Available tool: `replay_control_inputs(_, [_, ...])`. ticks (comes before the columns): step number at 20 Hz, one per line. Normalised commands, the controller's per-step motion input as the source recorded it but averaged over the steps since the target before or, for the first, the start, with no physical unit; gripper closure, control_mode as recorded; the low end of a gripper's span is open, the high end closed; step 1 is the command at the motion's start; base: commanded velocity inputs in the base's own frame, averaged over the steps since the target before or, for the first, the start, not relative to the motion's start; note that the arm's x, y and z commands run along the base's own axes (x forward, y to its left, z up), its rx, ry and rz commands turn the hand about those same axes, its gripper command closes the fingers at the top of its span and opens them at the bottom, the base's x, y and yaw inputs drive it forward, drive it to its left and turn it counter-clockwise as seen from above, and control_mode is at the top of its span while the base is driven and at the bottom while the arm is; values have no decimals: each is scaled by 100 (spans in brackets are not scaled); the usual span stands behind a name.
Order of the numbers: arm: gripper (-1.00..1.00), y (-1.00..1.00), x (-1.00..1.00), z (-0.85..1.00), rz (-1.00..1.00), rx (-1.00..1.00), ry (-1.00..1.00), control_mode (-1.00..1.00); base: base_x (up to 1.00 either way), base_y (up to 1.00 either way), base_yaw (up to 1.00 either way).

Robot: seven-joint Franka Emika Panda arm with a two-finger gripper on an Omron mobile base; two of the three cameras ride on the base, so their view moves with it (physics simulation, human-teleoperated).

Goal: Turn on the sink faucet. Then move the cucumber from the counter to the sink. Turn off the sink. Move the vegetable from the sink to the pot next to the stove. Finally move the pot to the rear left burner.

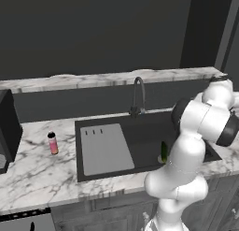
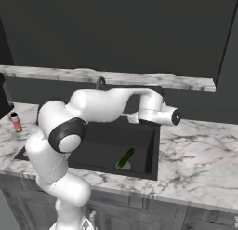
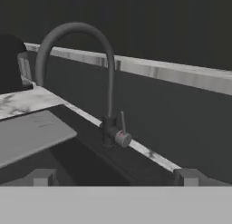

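Marble counter [image 1: 37,171] spans my view, black sink [image 1: 144,136] recessed in it. Sink faucet [image 3: 106,82] rises at back rim. Cucumber [image 2: 125,158] lies in basin by drain. My gripper [image 3: 115,175] fingertips spread wide, empty, facing faucet. Pink bottle [image 1: 52,143] stands left.

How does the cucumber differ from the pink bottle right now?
The cucumber is dark green and slender; the pink bottle is pink with a black cap and stubbier. The cucumber lies on the floor of the black sink, near the drain; the bottle stands upright on the marble counter beside the sink. Neither is touched by the arm.
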Motion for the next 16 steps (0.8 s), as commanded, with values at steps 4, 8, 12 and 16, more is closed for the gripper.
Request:
replay_control_inputs(4, [-100,0,-25,22,-18,-9,22,-100,0,0,0])
replay_control_inputs(8, [-100,2,-23,10,-19,-8,25,-100,0,0,0])
replay_control_inputs(12, [-100,16,-26,-1,-23,-9,29,-100,0,0,0])
replay_control_inputs(16, [-100,24,-26,-10,-25,-9,33,-100,0,0,0])
